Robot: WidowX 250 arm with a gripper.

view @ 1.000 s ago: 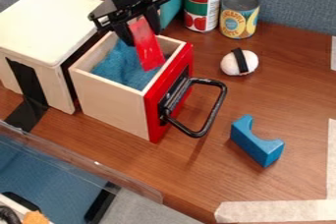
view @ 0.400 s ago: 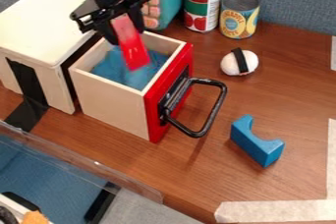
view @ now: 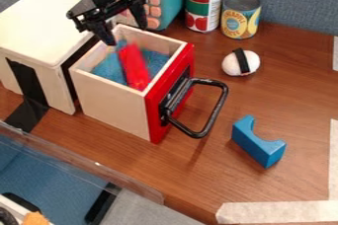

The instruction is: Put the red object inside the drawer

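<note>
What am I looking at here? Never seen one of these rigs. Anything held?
It's one robot arm, seen by a fixed camera looking down at a slant. The arm enters at the top; its black gripper hangs over an open wooden drawer with a red front. The fingers are apart, holding nothing. The red object is below them, inside the drawer. On the table: a taller can, a shorter can, a white rounded piece with a black band, and a blue arched block.
</note>
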